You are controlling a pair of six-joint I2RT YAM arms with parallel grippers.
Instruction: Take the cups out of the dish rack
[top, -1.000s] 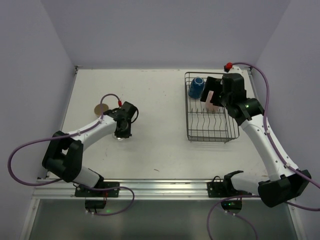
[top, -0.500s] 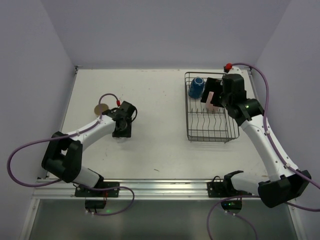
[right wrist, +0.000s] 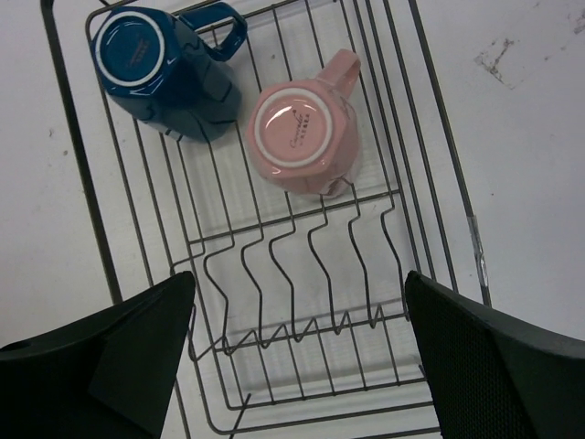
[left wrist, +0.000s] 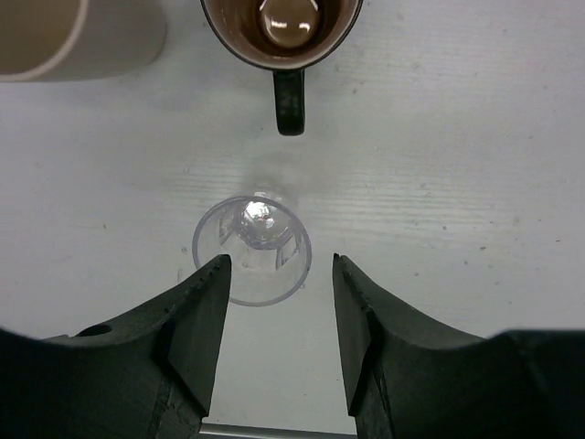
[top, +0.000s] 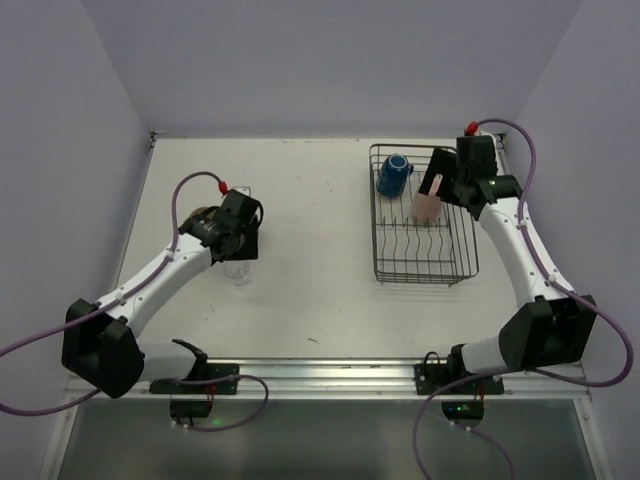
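A small clear glass (left wrist: 251,249) stands upright on the table, free, just below my left gripper (left wrist: 279,274), which is open and holds nothing. From above, the glass (top: 238,271) sits just near of that gripper (top: 243,243). A dark brown mug (left wrist: 283,27) and a cream-beige mug (left wrist: 64,37) stand upright beyond the glass. The dish rack (right wrist: 430,119) holds a blue mug (right wrist: 164,73) and a pale pink cup (right wrist: 302,137), both bottom up. My right gripper (right wrist: 297,311) hangs wide open above the rack (top: 420,270), near the pink cup (top: 427,207) and blue mug (top: 393,173).
The rack's near half shows only bare wire dividers (right wrist: 302,265). White walls close the table in on the left, back and right. A purple cable (top: 190,185) loops above the left wrist.
My left gripper opened, let go of the glass and drew back from it, leaving it standing on the table. My right gripper shifted toward the far right over the rack, still open.
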